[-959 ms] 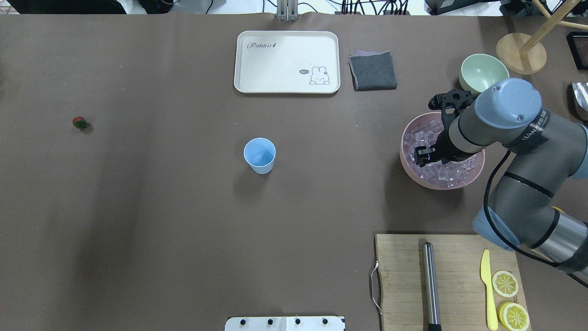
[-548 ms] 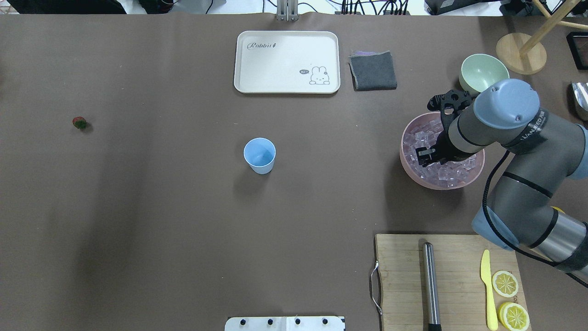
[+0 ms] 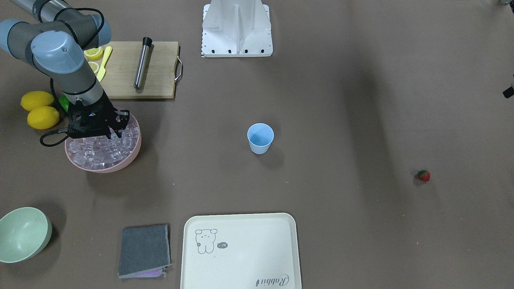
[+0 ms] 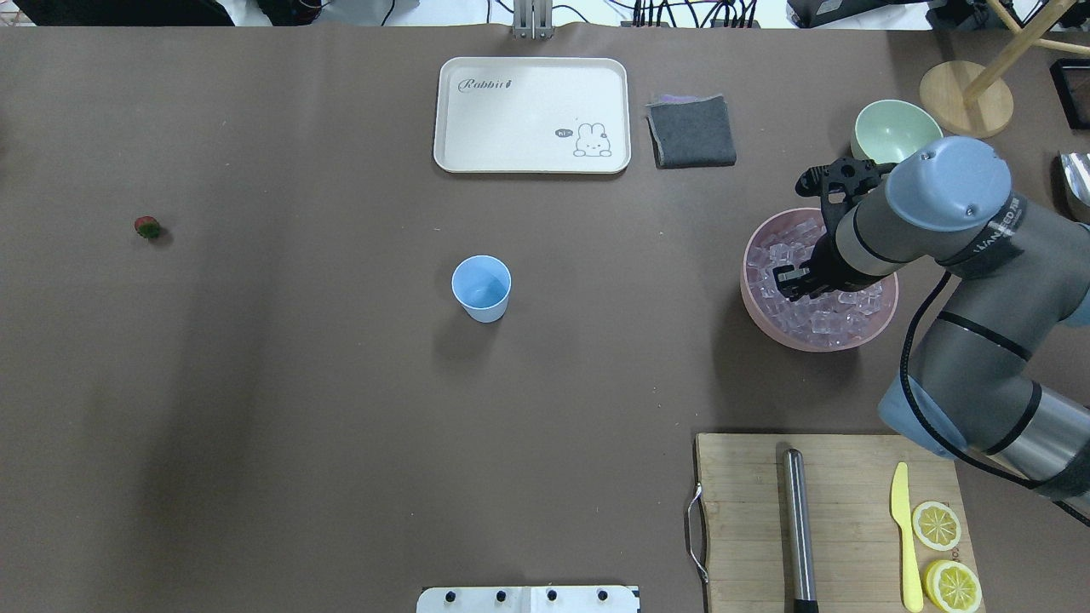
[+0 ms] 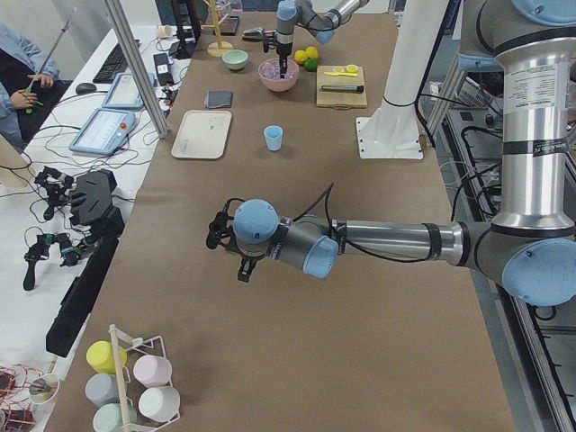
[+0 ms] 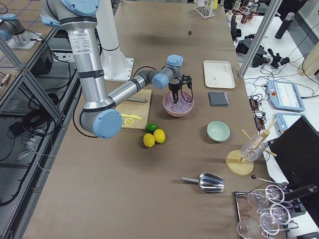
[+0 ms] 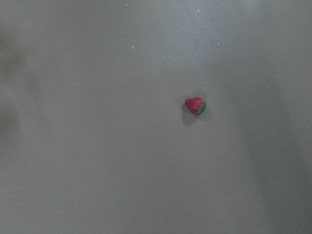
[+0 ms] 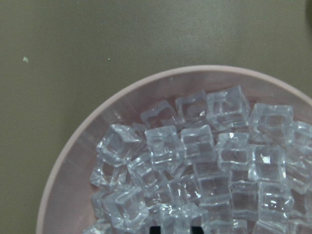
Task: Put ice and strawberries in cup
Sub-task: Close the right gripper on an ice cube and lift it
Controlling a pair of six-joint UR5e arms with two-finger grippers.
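The light-blue cup (image 4: 482, 288) stands upright at mid-table with nothing visible inside. A lone strawberry (image 4: 147, 226) lies far to the left, and it also shows below the left wrist camera (image 7: 195, 105). Ice (image 8: 209, 146) fills the pink bowl (image 4: 753, 300). My right gripper (image 4: 792, 282) reaches down into that bowl. Its fingertips (image 8: 155, 229) barely show, one on each side of a single cube, about one cube apart. My left gripper (image 5: 221, 239) hangs over the strawberry end of the table, and I cannot tell whether it is open or shut.
A white tray (image 4: 531, 115), grey cloth (image 4: 691, 130) and pale green bowl (image 4: 890, 132) lie along the far side. The cutting board (image 4: 741, 511) at near right carries a metal rod, yellow knife and lemon slices. Two lemons (image 3: 38, 108) and a lime sit beside the pink bowl.
The right wrist has shifted slightly toward the far right, with the gripper staying over the ice. Cup and strawberry have not moved.
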